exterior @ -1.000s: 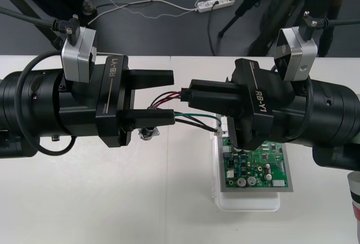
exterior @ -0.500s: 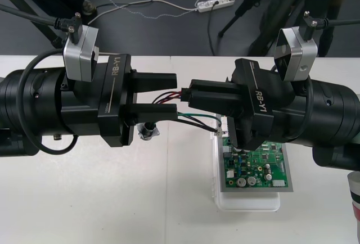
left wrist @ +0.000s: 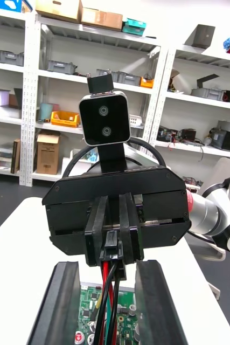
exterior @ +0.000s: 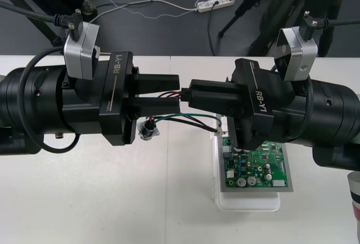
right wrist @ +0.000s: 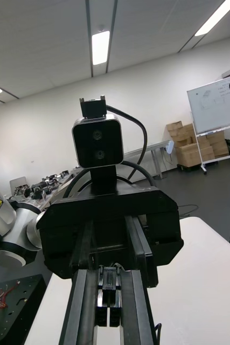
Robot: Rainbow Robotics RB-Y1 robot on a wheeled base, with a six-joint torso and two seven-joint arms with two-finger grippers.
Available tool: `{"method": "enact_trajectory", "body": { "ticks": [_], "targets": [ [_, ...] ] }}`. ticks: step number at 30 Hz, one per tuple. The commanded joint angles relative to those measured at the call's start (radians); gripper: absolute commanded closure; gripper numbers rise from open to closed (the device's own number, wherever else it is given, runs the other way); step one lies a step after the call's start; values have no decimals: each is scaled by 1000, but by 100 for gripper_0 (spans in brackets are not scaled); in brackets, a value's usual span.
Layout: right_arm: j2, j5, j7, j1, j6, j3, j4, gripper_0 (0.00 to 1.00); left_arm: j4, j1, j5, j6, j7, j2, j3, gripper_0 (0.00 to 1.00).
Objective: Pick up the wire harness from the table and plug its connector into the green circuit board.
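Both hands meet above the desk [exterior: 84, 199]
I see my right hand [exterior: 194, 89] clenched on the harness plug [left wrist: 112, 252]; my left hand [exterior: 175, 91] is closing, fingers [exterior: 160, 104] straddling the wires [exterior: 194, 117]

Matt black casings showed on the left tool [exterior: 175, 92] and right tool [exterior: 192, 93]. The plug [left wrist: 110, 253] looked matt black plastic, the wires [exterior: 190, 115] sleek-coated. The socket [exterior: 148, 130] gleamed bare metal. The board [exterior: 260, 166] was glossy green, its base [exterior: 247, 202] smooth white plastic, and the tabletop [exterior: 112, 199] matt.
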State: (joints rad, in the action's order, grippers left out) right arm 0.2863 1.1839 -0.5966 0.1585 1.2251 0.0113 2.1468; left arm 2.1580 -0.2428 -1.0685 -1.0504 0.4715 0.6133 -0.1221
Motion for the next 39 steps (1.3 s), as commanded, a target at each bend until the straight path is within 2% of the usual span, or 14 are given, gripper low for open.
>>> {"method": "enact_trajectory", "body": {
  "ticks": [1, 7, 11, 26, 27, 29, 30, 31, 39],
  "targets": [
    [-19, -18, 1, -5, -13, 16, 10, 100, 22, -38, 12, 18, -51, -20, -25, 75],
    [-21, -18, 1, -5, -13, 16, 10, 100, 20, -38, 10, 18, -51, -20, -25, 83],
    [-19, -20, 1, -5, -13, 18, 10, 100, 20, -38, 10, 18, -51, -20, -25, 100],
    [-19, -18, 1, -5, -13, 16, 10, 100, 22, -39, 10, 23, -70, -21, -25, 100],
    [-19, -18, 1, -5, -13, 15, 10, 90, 20, -39, 12, 24, -73, -21, -25, 100],
    [-19, -18, 0, -7, -13, 10, 10, 32, 20, -41, 10, 26, -77, -23, -25, 100],
    [-19, -18, -2, -7, -13, 9, 10, 20, 22, -41, 12, 26, -77, -23, -25, 100],
    [-16, -18, -2, -7, -13, 6, 7, 0, 22, -41, 10, 26, -79, -24, -25, 100],
    [76, -24, 3, -17, 25, -34, -2, 0, 20, -41, 10, 26, -86, -23, -25, 100]
  ]
}}
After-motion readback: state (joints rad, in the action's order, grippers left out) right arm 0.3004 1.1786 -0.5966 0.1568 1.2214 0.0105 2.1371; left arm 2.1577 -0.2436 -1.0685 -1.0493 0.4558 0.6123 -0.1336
